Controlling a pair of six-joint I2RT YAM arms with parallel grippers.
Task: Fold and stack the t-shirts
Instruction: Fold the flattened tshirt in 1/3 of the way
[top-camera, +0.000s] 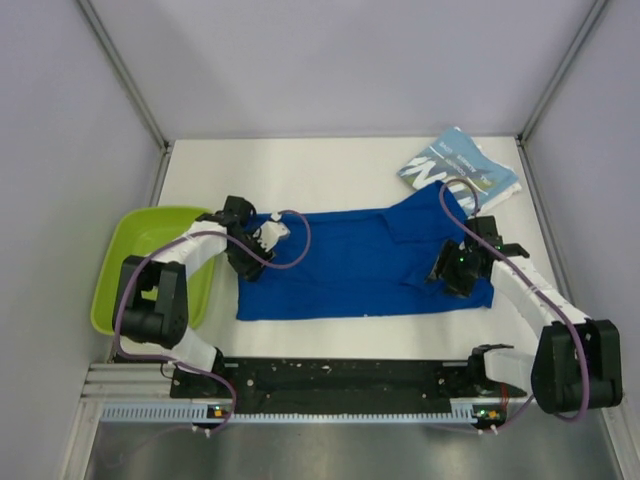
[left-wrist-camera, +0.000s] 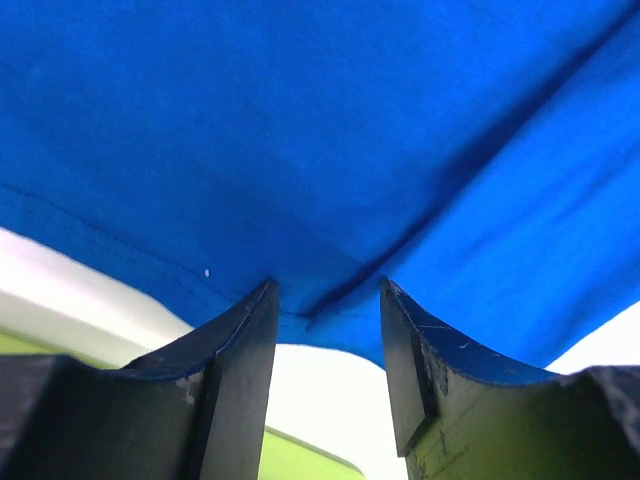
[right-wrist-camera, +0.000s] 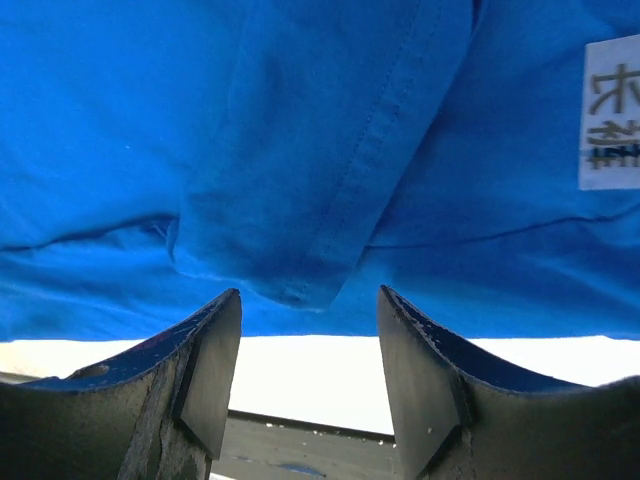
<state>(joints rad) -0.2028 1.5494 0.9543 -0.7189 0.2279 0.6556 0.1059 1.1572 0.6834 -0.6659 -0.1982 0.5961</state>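
Folding is partway: royal blue t-shirt (top-camera: 350, 265) lies as a flat band just ahead of both spread, empty grippers (left gripper (left-wrist-camera: 328, 330), right gripper (right-wrist-camera: 308, 345)); teal-blue t-shirt (top-camera: 458, 170) sits folded beyond, stacking pending.

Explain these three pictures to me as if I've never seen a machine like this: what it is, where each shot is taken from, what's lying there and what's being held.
This is a robot with two arms bolted at the near edge of a white table. The wide picture looks down from above and behind; the other two come from cameras on each wrist, so the dark wedges at the bottom are that arm's own fingers.

A royal blue t-shirt lies spread across the table. A folded lighter blue t-shirt with white lettering sits at the far right corner, and a lime-green tub stands at the left edge.

The left gripper is at the shirt's left edge, the right gripper at its right end. Both have their jaws apart with cloth just ahead; neither is clamped on anything.
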